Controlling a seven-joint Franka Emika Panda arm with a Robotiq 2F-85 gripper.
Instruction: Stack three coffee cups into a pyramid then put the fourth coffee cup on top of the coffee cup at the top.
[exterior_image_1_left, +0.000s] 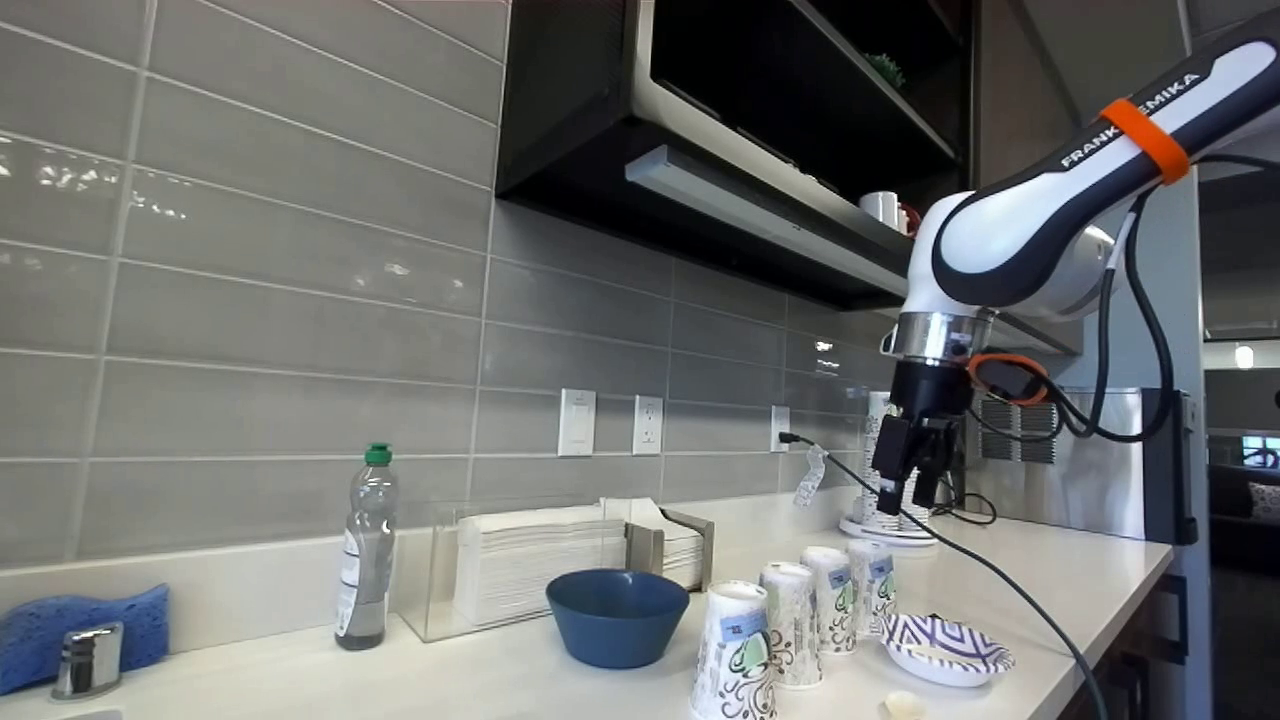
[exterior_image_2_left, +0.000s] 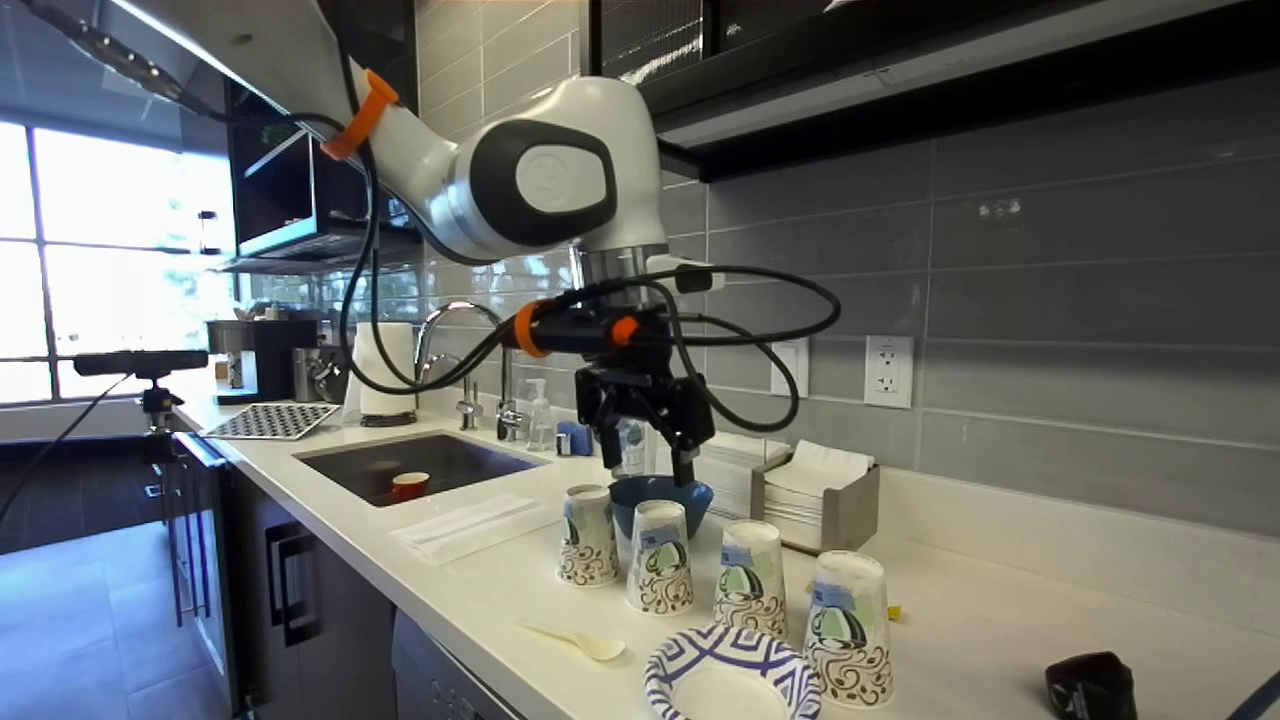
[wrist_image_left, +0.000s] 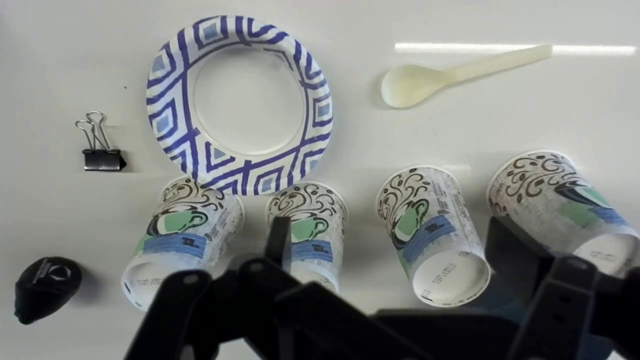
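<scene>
Several identical white patterned coffee cups stand upside down in a row on the counter, each on its own: a cup (exterior_image_1_left: 735, 650) nearest in an exterior view, then a cup (exterior_image_1_left: 790, 625), a cup (exterior_image_1_left: 828, 600) and a cup (exterior_image_1_left: 875, 590). The row also shows in an exterior view, from one end cup (exterior_image_2_left: 588, 540) to the other end cup (exterior_image_2_left: 848, 635). My gripper (exterior_image_1_left: 908, 492) is open and empty above the row, also in an exterior view (exterior_image_2_left: 647, 458). In the wrist view, one cup (wrist_image_left: 430, 235) appears between the fingertips (wrist_image_left: 392, 245), below them; a finger partly hides the neighbouring cup (wrist_image_left: 315, 220).
A blue bowl (exterior_image_1_left: 617, 620) stands behind the cups, beside a napkin holder (exterior_image_1_left: 540, 570). A patterned paper plate (wrist_image_left: 165, 120) touches or nearly touches two cups. A spoon (wrist_image_left: 415, 85), binder clip (wrist_image_left: 102, 160) and black object (wrist_image_left: 47, 287) lie around. Cabinets (exterior_image_1_left: 570, 150) hang overhead.
</scene>
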